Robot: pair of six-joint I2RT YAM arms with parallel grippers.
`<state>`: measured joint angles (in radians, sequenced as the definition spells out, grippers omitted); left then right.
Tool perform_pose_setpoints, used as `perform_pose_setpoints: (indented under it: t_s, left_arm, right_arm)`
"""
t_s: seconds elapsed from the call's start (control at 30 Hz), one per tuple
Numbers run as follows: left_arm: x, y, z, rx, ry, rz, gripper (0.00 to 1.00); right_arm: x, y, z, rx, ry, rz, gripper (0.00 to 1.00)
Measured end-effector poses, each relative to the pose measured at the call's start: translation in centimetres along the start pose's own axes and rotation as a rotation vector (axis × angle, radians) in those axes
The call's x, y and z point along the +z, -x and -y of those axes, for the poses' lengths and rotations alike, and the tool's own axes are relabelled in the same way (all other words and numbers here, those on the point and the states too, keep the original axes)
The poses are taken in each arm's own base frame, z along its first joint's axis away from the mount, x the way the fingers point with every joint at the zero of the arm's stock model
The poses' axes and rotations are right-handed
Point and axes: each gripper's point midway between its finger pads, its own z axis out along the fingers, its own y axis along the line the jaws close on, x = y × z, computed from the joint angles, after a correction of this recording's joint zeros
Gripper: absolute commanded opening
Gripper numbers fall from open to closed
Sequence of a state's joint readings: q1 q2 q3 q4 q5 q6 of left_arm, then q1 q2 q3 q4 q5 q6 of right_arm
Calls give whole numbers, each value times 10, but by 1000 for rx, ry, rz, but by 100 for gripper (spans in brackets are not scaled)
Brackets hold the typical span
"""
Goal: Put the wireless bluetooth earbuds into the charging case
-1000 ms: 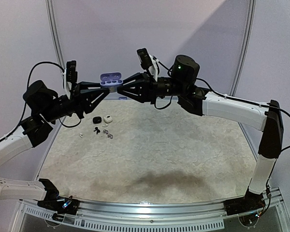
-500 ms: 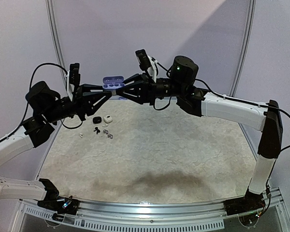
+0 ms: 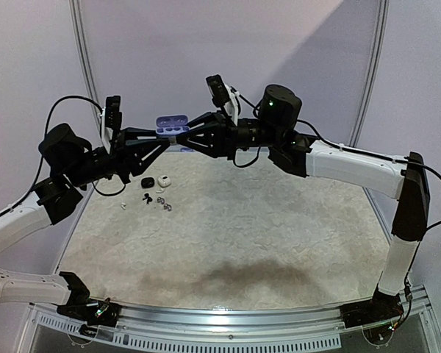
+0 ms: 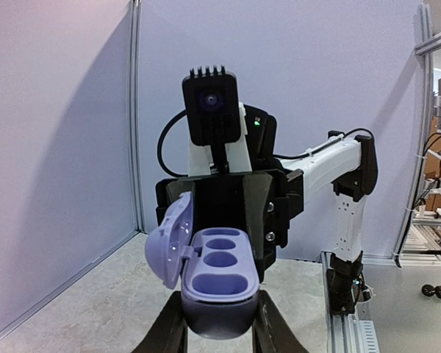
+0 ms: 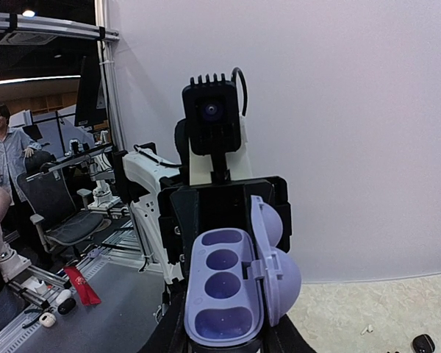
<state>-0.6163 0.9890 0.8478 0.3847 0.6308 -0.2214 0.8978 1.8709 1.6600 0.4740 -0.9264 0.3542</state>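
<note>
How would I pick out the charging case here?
Above the far side of the table, the left gripper and right gripper meet in mid-air. Clamped between them is a lilac plastic oval case, lid open, unlike the small black and white pieces lying below.

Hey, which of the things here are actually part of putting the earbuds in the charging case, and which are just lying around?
For the job: lavender charging case, lid open, gripped in mid-air by the left fingers and right fingers; on the table, black earbud, white earbud, silvery-grey earbud.
Lying about: black rounded case, white rounded case, apparently spare.
</note>
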Motion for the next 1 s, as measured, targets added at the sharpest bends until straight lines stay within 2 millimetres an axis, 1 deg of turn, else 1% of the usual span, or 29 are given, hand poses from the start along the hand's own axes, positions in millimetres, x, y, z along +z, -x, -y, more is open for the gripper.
perform_pose_setpoints:
  t_s: [0.2, 0.27, 0.43, 0.47, 0.5, 0.57, 0.63, 0.8, 0.9, 1.0]
  left_arm:
    - [0, 0, 0, 1, 3, 2, 0]
    - [0, 1, 0, 3, 3, 4, 0]
    - [0, 0, -1, 2, 7, 5, 1]
    - [0, 0, -1, 1, 9, 4, 10]
    - [0, -1, -2, 1, 11, 3, 21]
    - [-1, -2, -3, 1, 17, 3, 38]
    - [-1, -3, -4, 6, 26, 1, 49]
    - [-4, -12, -8, 34, 57, -19, 70]
    - [-5, -21, -10, 47, 68, -46, 78]
    - [-7, -34, -13, 48, 86, -84, 84]
  right_arm:
    - [0, 1, 0, 5, -1, -4, 2]
    - [1, 2, 0, 7, -2, -5, 0]
    - [1, 1, 1, 11, -3, -9, 0]
    - [1, 1, 1, 11, -3, -10, 0]
    - [0, 0, 1, 13, -4, -12, 0]
    - [0, -1, 2, 15, -6, -14, 0]
    - [0, -1, 2, 20, -8, -16, 0]
    - [-4, 0, 12, 38, -45, -8, 0]
    - [-9, 0, 20, 51, -75, -2, 0]
    - [-14, -2, 31, 60, -116, 3, 0]
